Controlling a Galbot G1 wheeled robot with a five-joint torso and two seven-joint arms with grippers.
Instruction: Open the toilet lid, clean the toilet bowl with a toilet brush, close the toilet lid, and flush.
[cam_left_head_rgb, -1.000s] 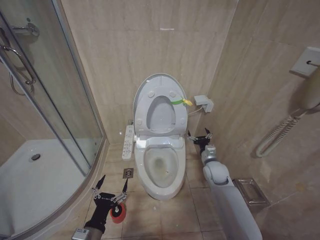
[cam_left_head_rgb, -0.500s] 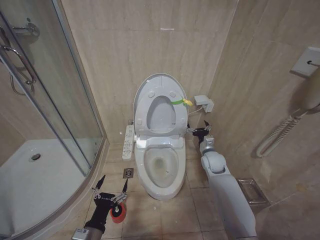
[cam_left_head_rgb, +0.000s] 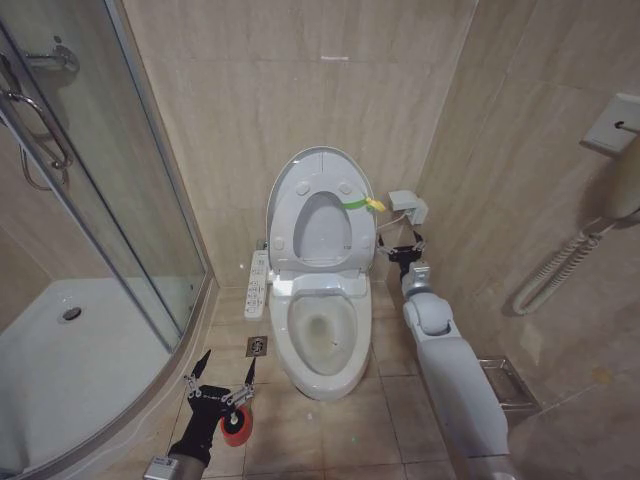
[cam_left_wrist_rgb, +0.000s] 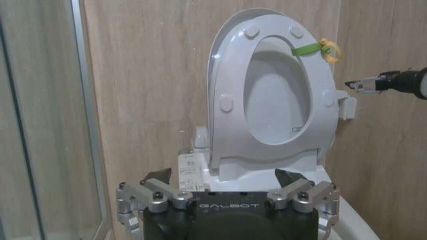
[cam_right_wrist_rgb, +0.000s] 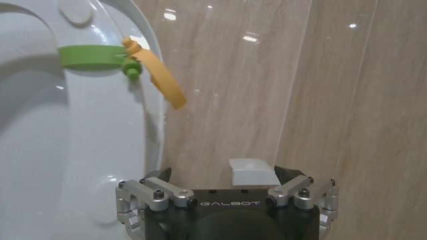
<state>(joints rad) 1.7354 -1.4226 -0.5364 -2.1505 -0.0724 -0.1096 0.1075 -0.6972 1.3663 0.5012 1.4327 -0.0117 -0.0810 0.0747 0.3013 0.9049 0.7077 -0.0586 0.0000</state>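
Standing upright against the wall, the glossy oval toilet lid (cam_left_head_rgb: 318, 205) had its long axis vertical, above the ceramic toilet bowl (cam_left_head_rgb: 322, 340). The right gripper (cam_left_head_rgb: 402, 252), jaws spread and empty, hovered near the lid's four o'clock edge; its yellow-green loop (cam_right_wrist_rgb: 127, 60) lay toward three o'clock. The left gripper (cam_left_head_rgb: 222, 384), open and empty, hung low over the red holder (cam_left_head_rgb: 236, 428).

The beige tiled floor (cam_left_head_rgb: 395, 400) carries the toilet bowl (cam_left_head_rgb: 322, 350), a red cup holder (cam_left_head_rgb: 236, 428) and a floor drain (cam_left_head_rgb: 256, 346).
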